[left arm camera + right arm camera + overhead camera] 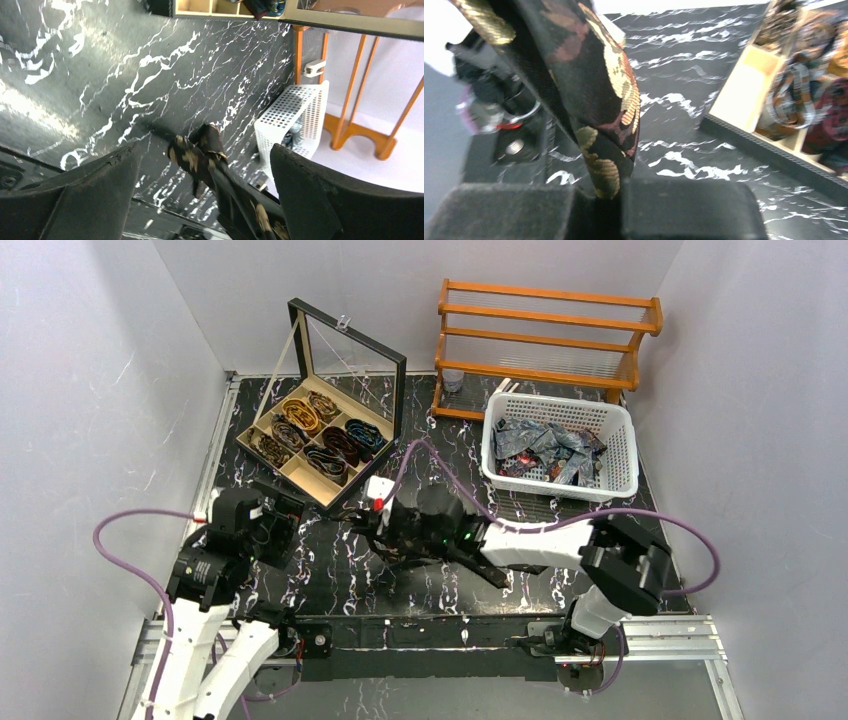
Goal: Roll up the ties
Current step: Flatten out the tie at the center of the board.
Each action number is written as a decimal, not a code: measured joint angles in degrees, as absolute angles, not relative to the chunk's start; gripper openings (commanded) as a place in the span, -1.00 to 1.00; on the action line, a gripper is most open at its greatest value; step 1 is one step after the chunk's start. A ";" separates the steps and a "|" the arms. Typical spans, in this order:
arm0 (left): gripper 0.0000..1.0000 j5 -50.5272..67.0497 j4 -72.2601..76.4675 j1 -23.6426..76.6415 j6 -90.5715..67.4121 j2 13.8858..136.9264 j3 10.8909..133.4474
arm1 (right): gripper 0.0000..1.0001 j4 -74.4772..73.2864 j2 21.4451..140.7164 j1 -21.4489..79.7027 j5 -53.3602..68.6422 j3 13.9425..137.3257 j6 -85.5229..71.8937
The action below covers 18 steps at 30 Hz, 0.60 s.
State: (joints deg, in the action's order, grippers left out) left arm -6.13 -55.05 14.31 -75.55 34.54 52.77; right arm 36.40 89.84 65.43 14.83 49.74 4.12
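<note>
Right gripper (611, 200) is right up at the lens, pads squeezed tight on the dark gold-flowered tie (599, 100), which hangs up and away from the pinch as a flat strip. Over on the other side, the left gripper (205, 200) is spread wide. That tie runs through the gap between its fingers, but neither one looks to be touching it. All this happens over the middle of the black marbled table (100, 75).

Handling guess: it's light, limp and a bit slick, so it'll sag and twist wherever it isn't supported. I'd pinch it flat across the width near one end and keep the rest taut, or the coil goes lopsided.

Containers: wooden box (300, 472) with its lid up, most slots filled with rolled ties (325, 435), and the nearest corner slot looks empty. White basket (620, 455) to the right holds a loose heap of unrolled ties (545, 448).
</note>
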 measured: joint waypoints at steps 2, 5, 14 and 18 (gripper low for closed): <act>0.97 -8.08 -54.92 14.31 -71.59 36.95 55.20 | -0.97 29.56 88.60 62.15 24.34 51.44 1.74; 0.97 -11.05 -54.92 14.31 -67.26 38.11 56.73 | -0.97 18.90 88.58 58.43 36.42 54.30 -0.34; 0.97 -19.49 -59.24 14.31 -59.22 38.83 58.15 | -0.97 -23.31 97.32 56.82 73.03 84.03 12.75; 0.97 -21.69 -60.99 14.31 -58.26 39.00 58.15 | -0.97 -42.44 107.13 57.71 79.20 98.30 25.47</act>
State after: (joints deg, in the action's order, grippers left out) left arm -21.69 -60.99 14.31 -58.26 39.00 58.15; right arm -42.44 107.13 57.71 79.20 98.30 25.47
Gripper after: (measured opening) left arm 0.983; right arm 0.044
